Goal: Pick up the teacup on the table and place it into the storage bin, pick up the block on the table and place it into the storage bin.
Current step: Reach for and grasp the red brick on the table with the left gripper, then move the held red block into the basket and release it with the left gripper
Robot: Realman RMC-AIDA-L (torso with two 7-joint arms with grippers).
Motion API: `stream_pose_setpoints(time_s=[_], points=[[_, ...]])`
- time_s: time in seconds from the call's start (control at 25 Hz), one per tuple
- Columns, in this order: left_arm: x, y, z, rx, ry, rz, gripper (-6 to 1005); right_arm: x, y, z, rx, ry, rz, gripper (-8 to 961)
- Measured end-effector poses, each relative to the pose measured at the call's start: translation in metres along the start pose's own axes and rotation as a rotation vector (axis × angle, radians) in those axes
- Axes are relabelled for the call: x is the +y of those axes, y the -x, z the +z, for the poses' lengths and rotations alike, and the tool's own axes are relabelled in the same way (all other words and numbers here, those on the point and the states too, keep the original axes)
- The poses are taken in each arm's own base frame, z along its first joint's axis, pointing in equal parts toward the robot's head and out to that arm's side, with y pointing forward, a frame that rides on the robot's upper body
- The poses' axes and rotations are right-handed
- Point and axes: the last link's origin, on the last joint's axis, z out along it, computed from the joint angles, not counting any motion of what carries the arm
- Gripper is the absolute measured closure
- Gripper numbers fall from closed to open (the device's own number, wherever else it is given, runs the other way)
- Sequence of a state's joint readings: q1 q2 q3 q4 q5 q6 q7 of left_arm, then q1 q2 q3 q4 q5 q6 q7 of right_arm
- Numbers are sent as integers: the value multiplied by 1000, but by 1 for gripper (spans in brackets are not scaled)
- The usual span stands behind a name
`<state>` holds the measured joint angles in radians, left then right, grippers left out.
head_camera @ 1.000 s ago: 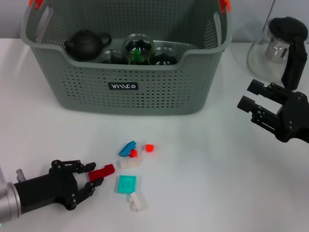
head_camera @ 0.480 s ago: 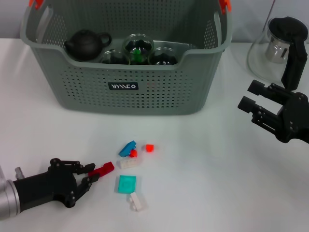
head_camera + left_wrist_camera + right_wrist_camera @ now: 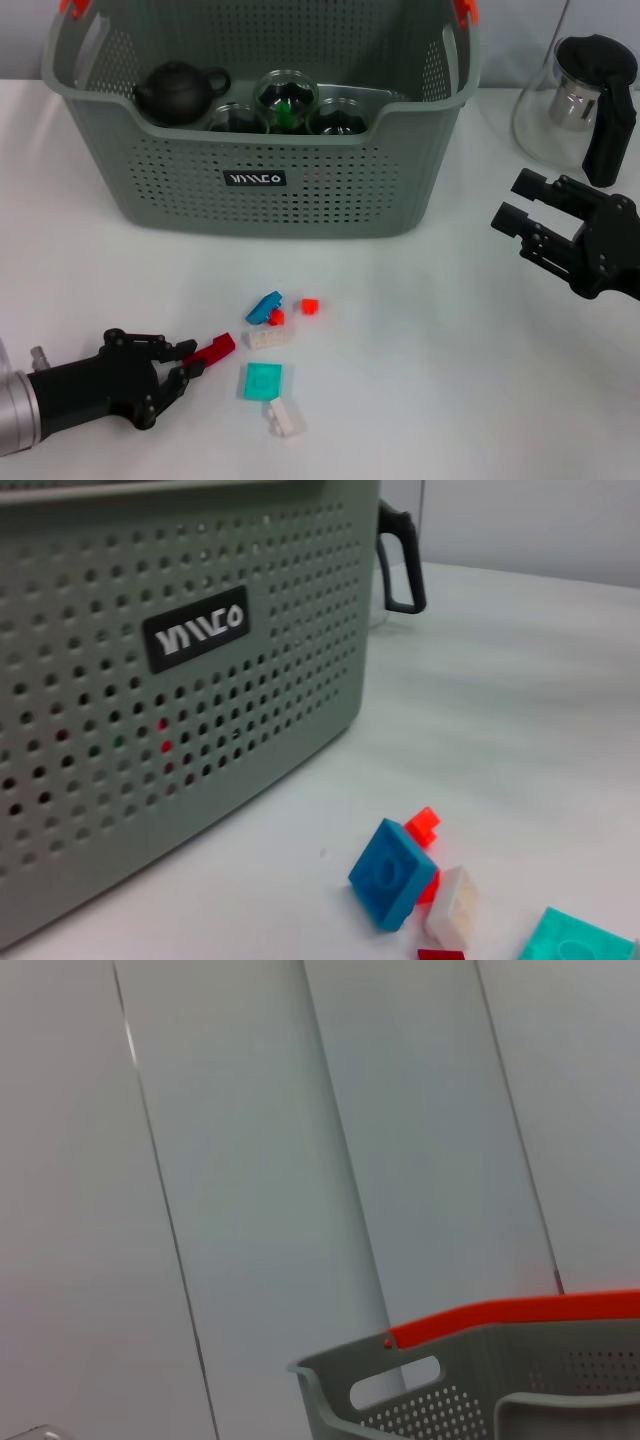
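Two grippers show: the left gripper seemingly pinches a red block on the counter; the right gripper hangs open beside the storage bin.

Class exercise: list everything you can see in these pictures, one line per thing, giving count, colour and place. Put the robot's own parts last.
storage bin: one, grey-green with orange clips, far side of the table.
teapot: one, dark, inside the bin at its left.
glass cups: three, clear, inside the bin beside the teapot.
glass jug: one, clear with black handle, far right.
red block: one, red, between the left gripper's fingertips.
loose blocks: blue, teal, two white and two small red-orange, clustered in front of the bin.
table: one, white.
left gripper: black, near left.
right gripper: black, open, raised at right.
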<state>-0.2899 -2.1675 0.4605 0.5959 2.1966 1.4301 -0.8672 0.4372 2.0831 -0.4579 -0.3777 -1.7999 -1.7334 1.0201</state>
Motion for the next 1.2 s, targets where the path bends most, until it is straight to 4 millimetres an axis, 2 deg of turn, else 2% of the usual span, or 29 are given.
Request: stream_pose_setpoints(time_s=[0.32,0.68,0.8,0.96,1.0,1.04,1.08,1.2], points=[[-1,-5,-6,20,10,-25,821,1,-1,0,2,5,3,376],[-5,-22,-28,156,26,-47,819,1,-1,0,3,5,2,376],[-8,-43,-40,266,77,-34,818,1,-1,0,3,5,1,376],[-24,-82,-49,390,145,-10,817,1,-1,1,2,6,-2,376],[-28,-90,-49,405,152,-4,817,1,-1,1,3,7,-2,376],[-41,-116,-46,443,165,4,817,1,-1,1,3,8,-2,376],[-41,-116,-46,443,165,4,817,1,-1,1,2,7,-2,376],[-61,-155,-37,473,188,21,816,1,0,2,0,7,-2,376]])
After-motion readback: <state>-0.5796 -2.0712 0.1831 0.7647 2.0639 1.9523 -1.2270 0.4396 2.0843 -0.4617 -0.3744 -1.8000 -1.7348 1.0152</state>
